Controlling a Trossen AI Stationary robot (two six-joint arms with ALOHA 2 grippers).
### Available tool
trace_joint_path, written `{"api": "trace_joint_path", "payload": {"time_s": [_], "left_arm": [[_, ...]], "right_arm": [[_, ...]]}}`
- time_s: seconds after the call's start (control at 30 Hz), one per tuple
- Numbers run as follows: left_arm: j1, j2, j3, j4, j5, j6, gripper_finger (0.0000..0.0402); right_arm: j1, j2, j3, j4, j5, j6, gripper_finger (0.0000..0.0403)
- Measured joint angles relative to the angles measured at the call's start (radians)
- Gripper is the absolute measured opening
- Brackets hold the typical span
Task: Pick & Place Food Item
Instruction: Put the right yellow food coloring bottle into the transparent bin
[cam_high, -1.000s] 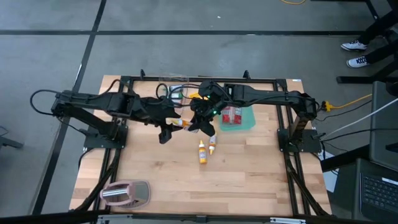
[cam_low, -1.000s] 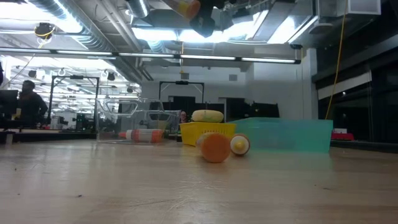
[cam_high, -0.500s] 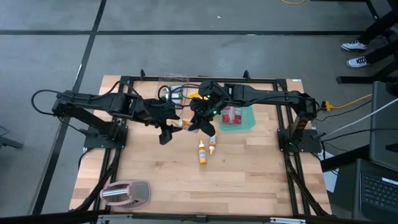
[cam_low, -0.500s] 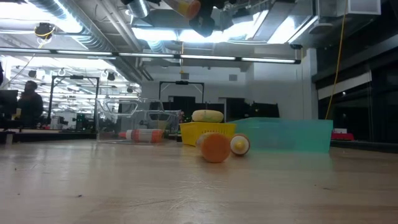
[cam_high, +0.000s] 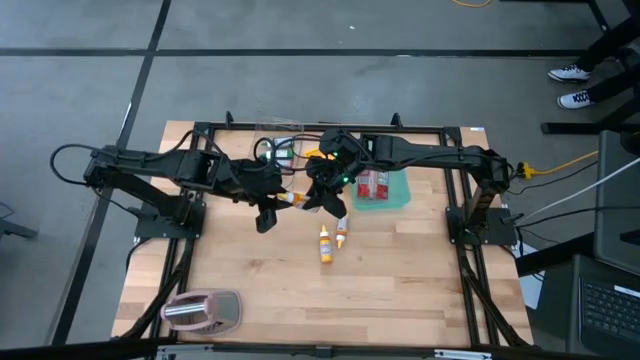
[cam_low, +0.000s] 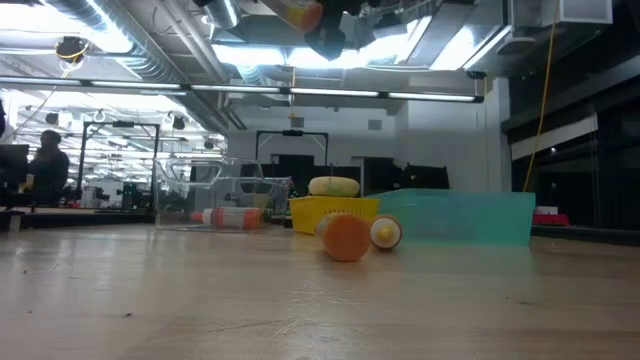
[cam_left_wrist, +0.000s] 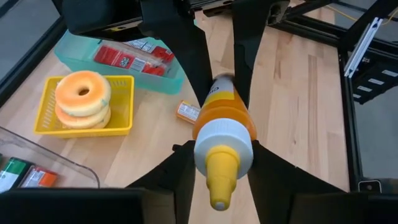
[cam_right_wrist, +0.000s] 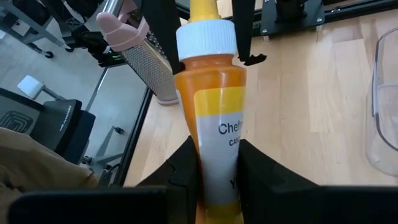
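Observation:
An orange squeeze bottle (cam_high: 294, 198) with a white cap hangs above the table's middle, between my two grippers. My right gripper (cam_high: 318, 195) is shut on its body and my left gripper (cam_high: 282, 197) is shut on its cap. In the low view the bottle (cam_low: 300, 12) shows at the top edge. Two more orange bottles (cam_high: 325, 243) (cam_high: 342, 232) lie on their sides on the table, nearer the front. My left gripper pinches the white cap (cam_left_wrist: 200, 149) by its two sides, one finger (cam_left_wrist: 181, 168) on each side. It comes from the table's left, slanting down, in line with the bottle, whose nozzle points back between the fingers. My right gripper pinches the bottle's lower body (cam_right_wrist: 214, 146) between its two fingers (cam_right_wrist: 186, 165). It comes from the table's right, slanting down, with the fingers lying along the bottle. The bottle is lifted clear of the table, its cap end toward the left arm.
A yellow basket of doughnuts (cam_high: 314, 155) and a clear container (cam_high: 279, 146) stand at the far middle. A teal tray (cam_high: 398, 195) with red packets stands to their right. A grater with a pink handle (cam_high: 203, 310) lies at the near left corner.

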Motion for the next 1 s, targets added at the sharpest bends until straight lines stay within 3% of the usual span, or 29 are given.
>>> {"api": "trace_joint_path", "payload": {"time_s": [0.37,0.73,0.87,1.0], "left_arm": [[0.000,-0.001,0.000,0.019,-0.004,-0.008,0.0112],[0.000,-0.001,0.000,-0.064,0.006,-0.040,0.0110],[0.000,-0.001,0.000,-0.111,0.016,-0.046,0.0110],[0.000,-0.001,0.000,-0.222,0.026,-0.055,0.0110]], "right_arm": [[0.000,0.000,0.000,-0.001,-0.020,0.000,0.0087],[-0.018,-0.063,0.000,-0.004,-0.017,0.014,0.0243],[-0.048,-0.119,0.000,-0.014,0.033,0.015,0.0271],[-0.109,-0.178,0.000,-0.039,0.096,0.012,0.0274]]}}
